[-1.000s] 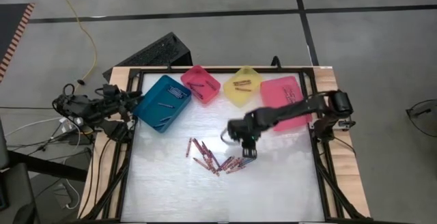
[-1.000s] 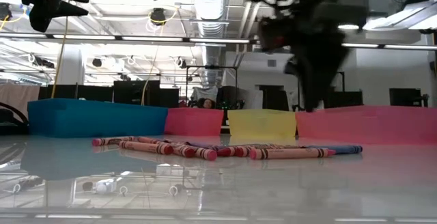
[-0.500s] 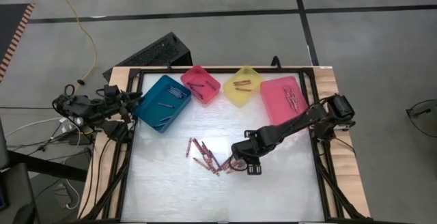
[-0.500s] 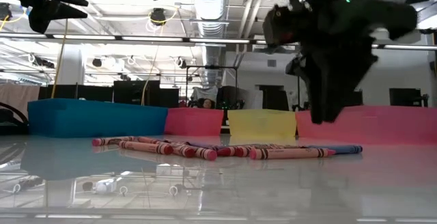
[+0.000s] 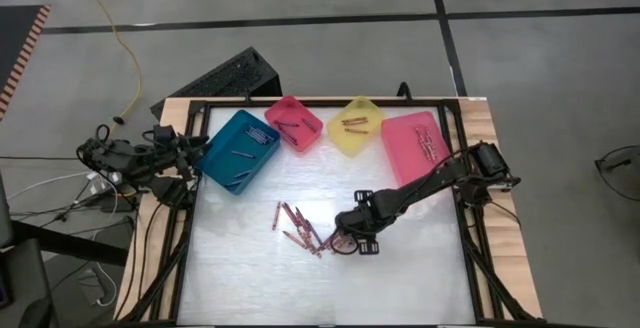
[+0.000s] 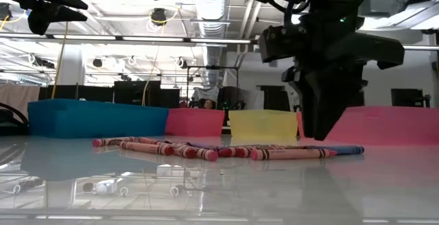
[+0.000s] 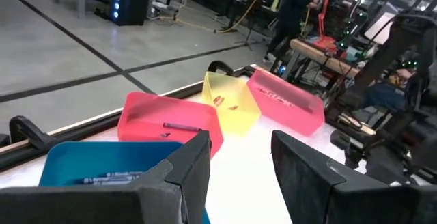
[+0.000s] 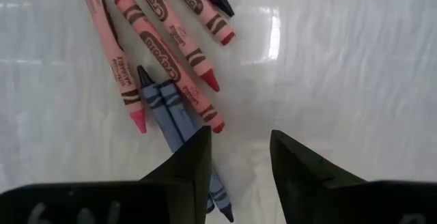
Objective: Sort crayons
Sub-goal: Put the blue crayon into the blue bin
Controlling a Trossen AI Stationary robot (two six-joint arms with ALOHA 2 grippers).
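White tabletop (image 5: 260,278) framed by a dark rail carried the whole sorting layout. Right gripper (image 5: 345,245) hung low over the right end of the loose crayons (image 5: 305,230), its fingers (image 8: 193,157) spread and empty, apparently lined up to straddle a blue crayon (image 8: 174,115) lying beside red ones. Along the far edge stood a teal bin (image 5: 238,150), a small pink bin (image 5: 294,123), a yellow bin (image 5: 356,125) and a larger pink bin (image 5: 418,146), each already holding a few crayons, presumably one colour group apiece. Left gripper (image 5: 190,150) waited, parted and empty, off the left edge near the teal bin.
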